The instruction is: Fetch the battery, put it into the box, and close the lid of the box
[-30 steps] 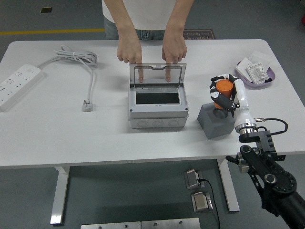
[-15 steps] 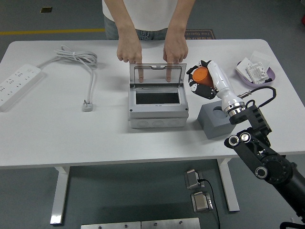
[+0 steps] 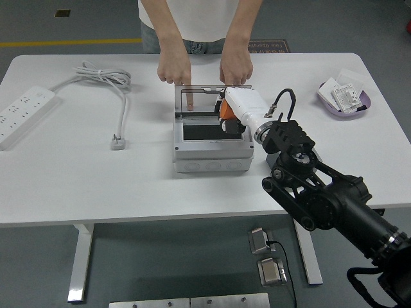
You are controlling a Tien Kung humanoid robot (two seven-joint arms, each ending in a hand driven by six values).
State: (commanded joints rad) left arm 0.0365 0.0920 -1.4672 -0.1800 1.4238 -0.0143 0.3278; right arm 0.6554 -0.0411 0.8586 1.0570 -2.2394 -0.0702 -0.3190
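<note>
Orange battery (image 3: 224, 110) half-hidden by robot hand (image 3: 236, 110)

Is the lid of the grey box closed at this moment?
No, the clear lid stands upright behind the box, and a person's hands hold it open.

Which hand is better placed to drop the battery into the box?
Right: the right hand already grips the orange battery over the open box. No left arm is in view.

Robot hand (image 3: 232, 115) hides most of orange battery (image 3: 224, 111); person (image 3: 199, 29) cropped at top.
</note>
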